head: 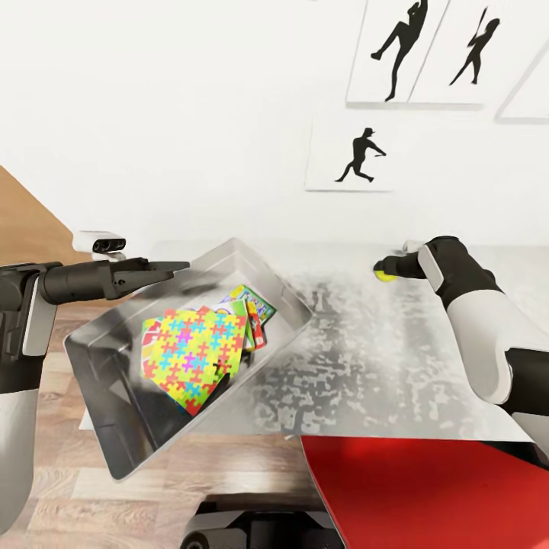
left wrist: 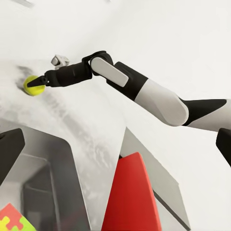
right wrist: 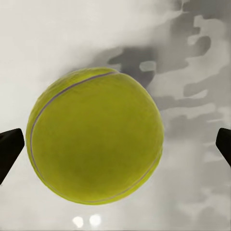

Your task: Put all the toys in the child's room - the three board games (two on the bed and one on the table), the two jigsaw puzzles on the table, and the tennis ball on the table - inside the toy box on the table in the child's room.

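Meanwhile the right gripper (right wrist: pixel 115 149) sits spread around the tennis ball (right wrist: pixel 95 137) at two o'clock on the table (head: pixel 366 335); left gripper (head: pixel 174 267) unclear

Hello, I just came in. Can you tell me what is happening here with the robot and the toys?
The robot is tidying toys into the toy box on the table. Its left hand is at the box's far rim, and the box looks tilted, overhanging the table edge. Inside lie a jigsaw puzzle and other colourful game boxes. The right hand reaches out to the tennis ball on the table; its open fingers lie either side of the ball, not yet closed.
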Available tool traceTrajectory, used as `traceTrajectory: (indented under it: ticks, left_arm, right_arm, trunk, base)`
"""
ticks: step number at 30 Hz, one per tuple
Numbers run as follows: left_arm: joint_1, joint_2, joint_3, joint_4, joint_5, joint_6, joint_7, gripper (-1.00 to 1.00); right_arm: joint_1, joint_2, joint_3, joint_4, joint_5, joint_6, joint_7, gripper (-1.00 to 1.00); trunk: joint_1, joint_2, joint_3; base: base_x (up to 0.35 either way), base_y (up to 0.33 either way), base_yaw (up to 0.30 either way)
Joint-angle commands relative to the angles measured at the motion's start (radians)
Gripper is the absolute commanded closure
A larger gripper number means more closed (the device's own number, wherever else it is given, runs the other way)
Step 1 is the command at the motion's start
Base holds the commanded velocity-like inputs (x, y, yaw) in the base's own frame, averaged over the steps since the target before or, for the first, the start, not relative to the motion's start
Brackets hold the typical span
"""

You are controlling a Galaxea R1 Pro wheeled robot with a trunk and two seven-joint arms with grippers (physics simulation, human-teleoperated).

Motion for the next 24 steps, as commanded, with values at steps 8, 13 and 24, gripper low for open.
traceTrajectory:
  ticks: [8, 13, 24]
  left_arm:
    - [-0.001, 0.0, 0.0, -0.001, 0.001, 0.011, -0.003, -1.0]
    - [0.0, 0.001, 0.0, 0.0, 0.001, 0.011, -0.003, -1.0]
    - [0.0, 0.002, 0.0, 0.0, 0.001, 0.011, -0.003, -1.0]
  right_arm:
    - [-0.001, -0.003, -0.003, -0.001, -0.007, 0.006, 0.003, -1.0]
    - [-0.001, -0.004, -0.003, -0.001, -0.005, 0.006, 0.004, 1.0]
    - [-0.002, -0.005, -0.003, -0.003, -0.015, 0.007, 0.004, 1.0]
  trunk:
    - [0.0, -0.002, -0.006]
    - [0.0, -0.002, -0.007]
    - [0.0, -0.002, -0.007]
  base:
    - [0.0, 0.0, 0.0]
    - [0.0, 0.0, 0.0]
    - [0.0, 0.0, 0.0]
